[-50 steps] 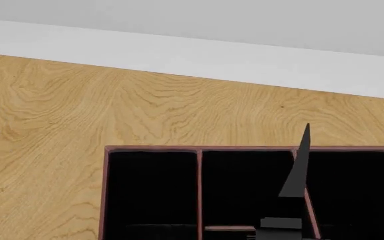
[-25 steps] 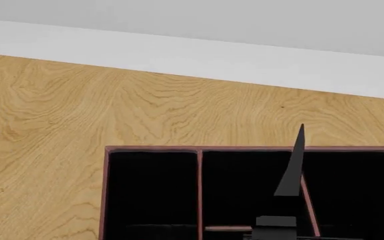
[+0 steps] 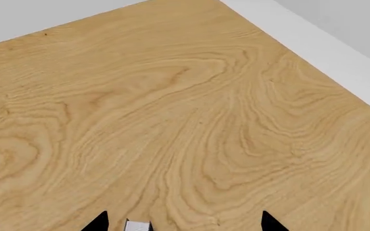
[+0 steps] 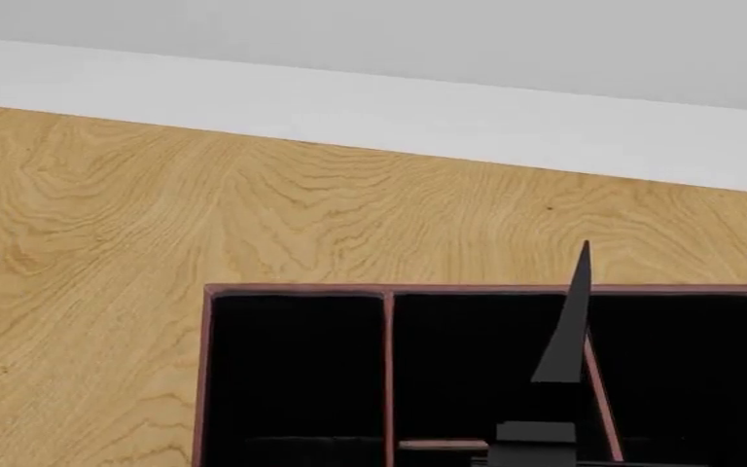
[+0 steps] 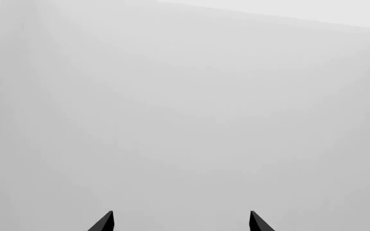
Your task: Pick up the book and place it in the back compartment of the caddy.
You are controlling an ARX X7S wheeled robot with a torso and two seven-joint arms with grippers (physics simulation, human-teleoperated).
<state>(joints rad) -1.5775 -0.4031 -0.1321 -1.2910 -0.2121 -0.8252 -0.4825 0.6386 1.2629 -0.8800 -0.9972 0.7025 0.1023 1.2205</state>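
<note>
your left pincer (image 3: 183, 224) has its jaws apart: only two black fingertips (image 3: 98, 222) show in the left wrist view, with bare table (image 3: 191, 120) between and beyond them. just inside one of those tips, touching neither as far as you can see, is a small white-grey sliver that may be the book (image 3: 137, 225). so little of it shows that you cannot tell for sure, nor whether it lies on the wood or is lifted off it. past the left pincer the table runs out to a white strip and a pale wall (image 3: 339, 29). your right pincer (image 5: 181, 224) is also spread, with nothing between its tips; it faces a blank grey surface and no table. in the head view the caddy (image 4: 478, 289) sits on the wood, its back wall running straight across, with thin dividers splitting the black inside into three sections side by side and a short cross divider nearer you. a dark pointed finger (image 4: 566, 331) stands upright over the caddy, in line with the divider between the middle and right sections, its tip reaching past the back wall in the picture. under it sits a grey block (image 4: 536, 433). you cannot tell from this view which arm that finger belongs to.
</note>
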